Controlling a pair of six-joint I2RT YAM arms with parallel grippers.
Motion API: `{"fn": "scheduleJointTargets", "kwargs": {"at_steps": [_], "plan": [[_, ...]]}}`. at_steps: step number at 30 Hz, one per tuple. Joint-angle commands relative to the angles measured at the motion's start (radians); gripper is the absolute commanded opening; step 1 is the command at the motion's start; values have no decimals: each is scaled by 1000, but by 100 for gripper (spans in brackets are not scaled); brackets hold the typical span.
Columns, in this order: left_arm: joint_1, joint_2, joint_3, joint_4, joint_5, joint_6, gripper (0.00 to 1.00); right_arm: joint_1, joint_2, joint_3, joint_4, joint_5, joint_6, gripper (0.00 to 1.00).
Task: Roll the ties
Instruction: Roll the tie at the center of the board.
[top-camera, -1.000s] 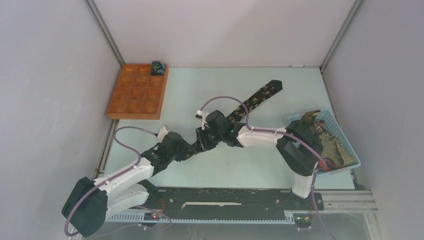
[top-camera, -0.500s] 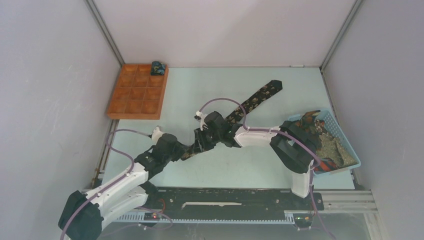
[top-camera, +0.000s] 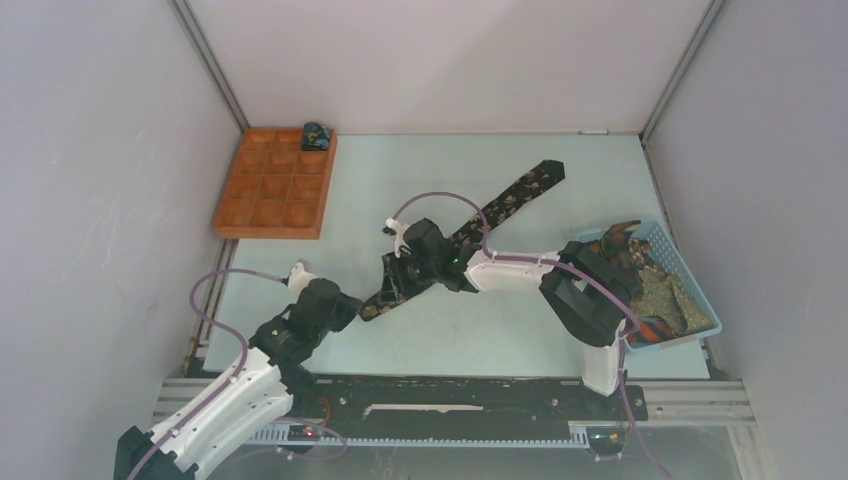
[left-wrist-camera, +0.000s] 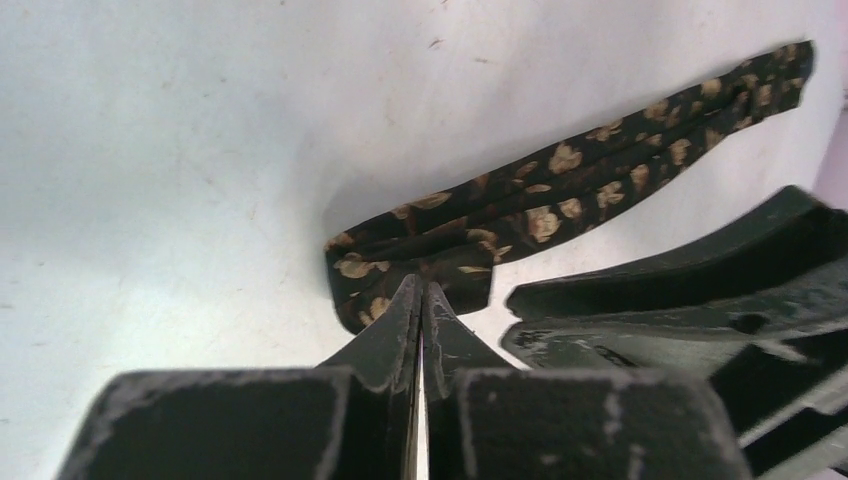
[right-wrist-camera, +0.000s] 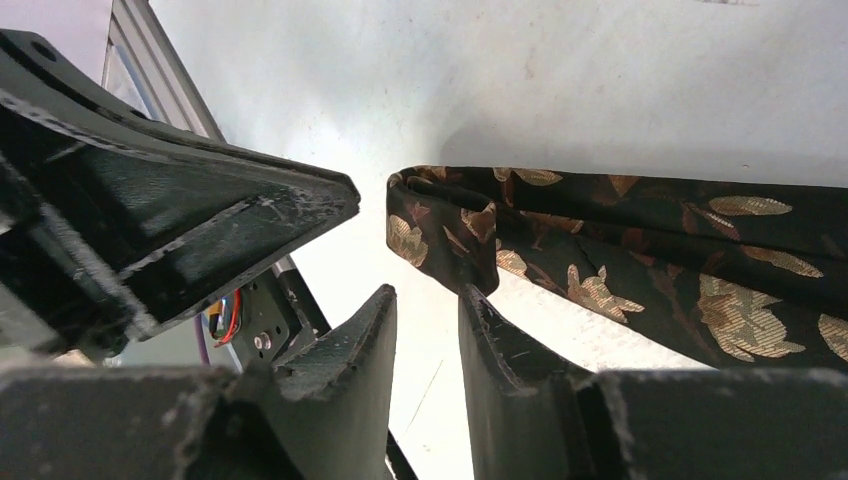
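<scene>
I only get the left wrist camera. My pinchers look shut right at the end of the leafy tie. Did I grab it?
Observer: Probably not. From the right wrist camera, a sliver of table shows between the left gripper and the end of the tie.
Operator: What is the other arm doing?
Observer: The right gripper is open beside that same end, with nothing between its fingers.
Operator: Is any tie rolled up yet?
Observer: From above, one small dark bundle sits in the far right corner compartment of the orange tray.
</scene>
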Motion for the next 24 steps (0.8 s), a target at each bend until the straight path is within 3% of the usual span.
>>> {"fn": "scheduleJointTargets", "kwargs": {"at_steps": [1,13,24], "plan": [[5,14,-34,2,-3,33,3,9,-15,51,4,-11,-2,32],[6,165,-39,125,20,52,0,26,18,95,2,-22,4,24],[5,148,-48,118,17,41,0,19,115,136,14,-43,13,9]]}}
